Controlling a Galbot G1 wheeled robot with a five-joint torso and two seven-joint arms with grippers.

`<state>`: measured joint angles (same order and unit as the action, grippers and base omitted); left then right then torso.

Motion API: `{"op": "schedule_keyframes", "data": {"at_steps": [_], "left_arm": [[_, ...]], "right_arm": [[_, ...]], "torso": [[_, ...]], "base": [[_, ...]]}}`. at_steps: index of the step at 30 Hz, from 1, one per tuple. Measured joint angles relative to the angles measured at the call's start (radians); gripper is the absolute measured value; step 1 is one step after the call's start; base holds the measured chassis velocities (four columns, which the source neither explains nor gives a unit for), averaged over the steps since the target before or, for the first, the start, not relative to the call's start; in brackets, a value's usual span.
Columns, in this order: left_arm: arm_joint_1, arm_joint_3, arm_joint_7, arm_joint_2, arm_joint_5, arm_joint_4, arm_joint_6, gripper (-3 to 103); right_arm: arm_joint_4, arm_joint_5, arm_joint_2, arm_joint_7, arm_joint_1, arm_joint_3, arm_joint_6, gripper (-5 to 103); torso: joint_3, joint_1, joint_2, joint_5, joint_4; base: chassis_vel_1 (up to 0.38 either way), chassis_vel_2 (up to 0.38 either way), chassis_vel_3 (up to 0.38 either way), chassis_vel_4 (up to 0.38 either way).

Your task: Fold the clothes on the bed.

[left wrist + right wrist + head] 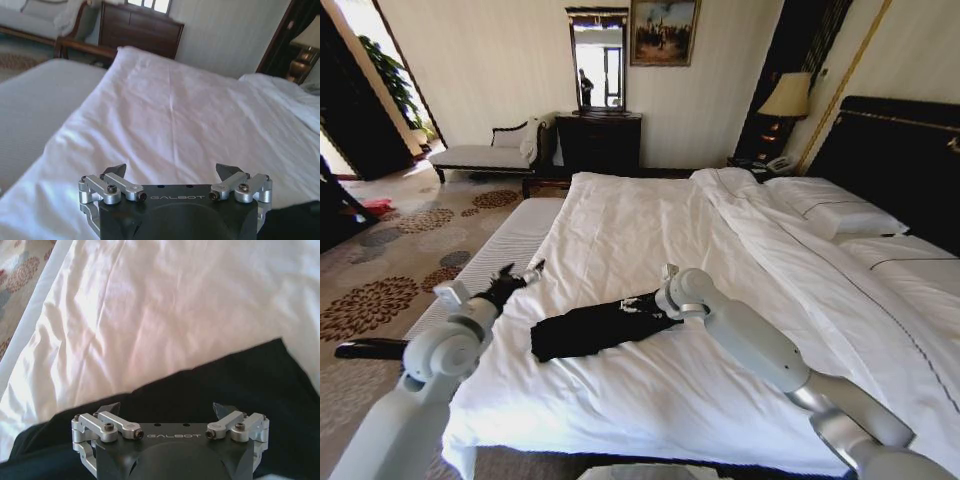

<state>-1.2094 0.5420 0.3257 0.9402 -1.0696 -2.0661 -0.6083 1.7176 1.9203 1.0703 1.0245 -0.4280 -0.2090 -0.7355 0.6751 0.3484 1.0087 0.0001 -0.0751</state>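
The clothes are one black T-shirt (588,330), bunched into a narrow strip on the white sheet of the bed (650,225), close to its near edge. My right gripper (642,305) hovers over the shirt's right end. In the right wrist view this gripper (166,409) is open, with black cloth (240,385) just beyond its fingertips and nothing between them. My left gripper (525,276) hangs left of the shirt, above the bed's left edge. It is also open (171,171) over bare sheet, and a corner of the shirt (300,217) lies off to one side.
The white duvet (800,270) is pushed toward the pillows (830,215) and dark headboard (900,160) on the right. A grey bench (505,245) runs along the bed's left side. Beyond it are patterned carpet, a chaise (485,155), a dark dresser (598,142) and a lamp (786,97).
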Motion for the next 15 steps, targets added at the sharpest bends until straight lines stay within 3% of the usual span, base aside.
{"op": "schedule_keyframes", "data": {"at_steps": [3, 4, 9, 10, 14, 15], "left_arm": [[0.037, -0.047, 0.079, 0.011, -0.149, 0.036, -0.054, 100], [0.037, -0.047, 0.079, 0.011, -0.149, 0.036, -0.054, 100], [0.019, -0.085, 0.164, -0.022, -0.356, 0.005, -0.121, 100], [0.019, -0.085, 0.164, -0.022, -0.356, 0.005, -0.121, 100], [-0.068, -0.102, 0.319, -0.098, -0.56, -0.104, -0.132, 100], [-0.068, -0.102, 0.319, -0.098, -0.56, -0.104, -0.132, 100]], "right_arm": [[-0.004, -0.034, -0.023, -0.022, 0.001, 0.01, 0.0, 100], [-0.004, -0.034, -0.023, -0.022, 0.001, 0.01, 0.0, 100], [0.015, -0.06, -0.06, -0.032, -0.015, 0.019, 0.001, 100], [0.015, -0.06, -0.06, -0.032, -0.015, 0.019, 0.001, 100], [0.025, -0.078, -0.069, -0.034, -0.026, 0.021, 0.002, 100], [0.025, -0.078, -0.069, -0.034, -0.026, 0.021, 0.002, 100]], "torso": [[0.0, 0.0, 0.0, 0.0, -0.0002], [0.0, 0.0, 0.0, 0.0, -0.0002], [0.0, 0.0, 0.0, 0.0001, -0.0003], [0.0, 0.0, 0.0, 0.0001, -0.0003], [0.0, 0.0, 0.0, 0.0, 0.0], [0.0, 0.0, 0.0, 0.0, 0.0]], "base": [[0.0, 0.0, 0.0, 0.0], [0.0, 0.0, 0.0, 0.0], [0.0, 0.0, 0.0, 0.0], [0.0, 0.0, 0.0, 0.0], [0.0, 0.0, 0.0, 0.0], [0.0, 0.0, 0.0, 0.0]]}}
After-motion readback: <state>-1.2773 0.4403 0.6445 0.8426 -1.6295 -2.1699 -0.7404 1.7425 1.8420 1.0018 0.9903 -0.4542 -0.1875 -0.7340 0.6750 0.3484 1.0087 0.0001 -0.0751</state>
